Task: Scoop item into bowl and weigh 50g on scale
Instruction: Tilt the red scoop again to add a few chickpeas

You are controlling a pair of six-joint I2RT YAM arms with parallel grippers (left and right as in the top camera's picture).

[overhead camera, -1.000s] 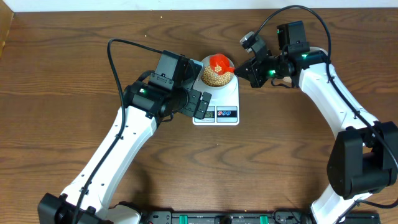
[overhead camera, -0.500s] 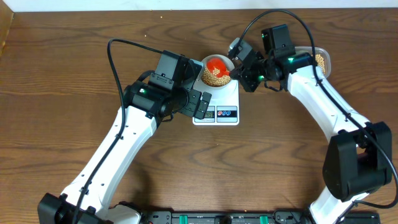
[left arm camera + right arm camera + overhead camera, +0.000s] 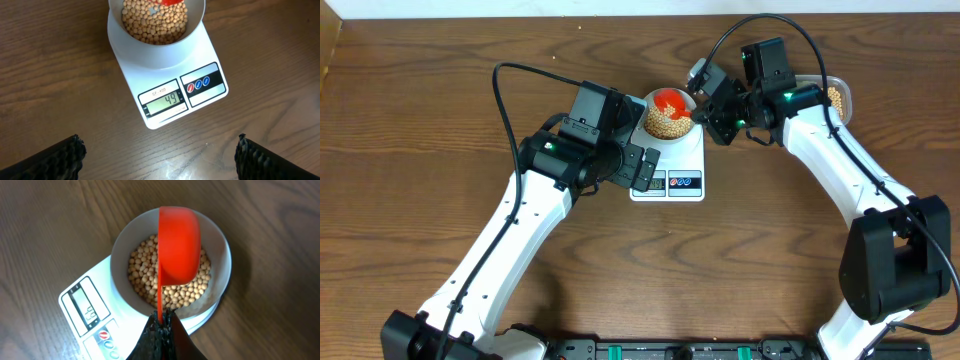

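The white scale [image 3: 670, 165] sits mid-table with the pale bowl [image 3: 653, 104] on it, holding many beige beans [image 3: 663, 124]. In the left wrist view the scale [image 3: 172, 95] reads 49 and the bowl [image 3: 150, 50] shows beans [image 3: 152, 25]. My right gripper [image 3: 705, 113] is shut on the handle of a red scoop [image 3: 670, 100], which is tipped on its side over the bowl [image 3: 220, 265]; the scoop [image 3: 177, 245] hangs above the beans [image 3: 145, 275]. My left gripper [image 3: 642, 170] is open and empty, well above the table by the left edge of the scale.
A clear tub [image 3: 836, 96] with more beans stands at the back right, partly hidden behind my right arm. The table's far edge runs well behind the bowl. Cables arc above both arms.
A second ago the right gripper already held the scoop over the bowl; it has since turned a little and is still moving slowly. The left arm has not moved.
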